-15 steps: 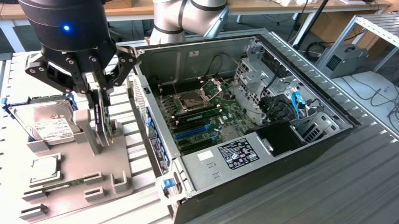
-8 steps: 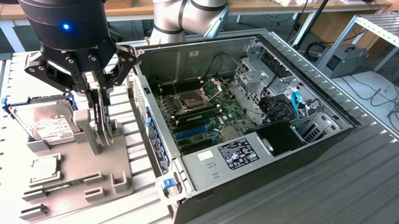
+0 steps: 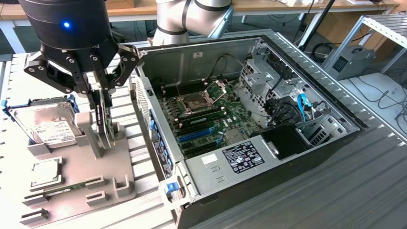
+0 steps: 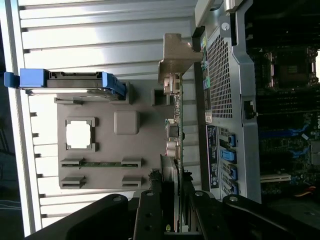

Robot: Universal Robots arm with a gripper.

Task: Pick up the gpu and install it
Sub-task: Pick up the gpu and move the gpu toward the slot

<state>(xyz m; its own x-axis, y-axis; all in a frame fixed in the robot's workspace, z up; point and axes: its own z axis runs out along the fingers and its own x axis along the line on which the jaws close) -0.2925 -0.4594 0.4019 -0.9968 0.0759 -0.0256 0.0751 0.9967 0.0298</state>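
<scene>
Gripper jaws were clenched on the gpu, upright at the tray's edge. A straight, untwisted lift looked wisest.

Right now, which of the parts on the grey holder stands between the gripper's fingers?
The gpu, standing on edge at the side of the holder nearest the open case. The hard drive, processor chip and memory stick sit apart, untouched.

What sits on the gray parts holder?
A hard drive, a processor, a memory stick, and the gpu standing on edge, clamped by the gripper. Its lower edge is hidden in the holder.
</scene>
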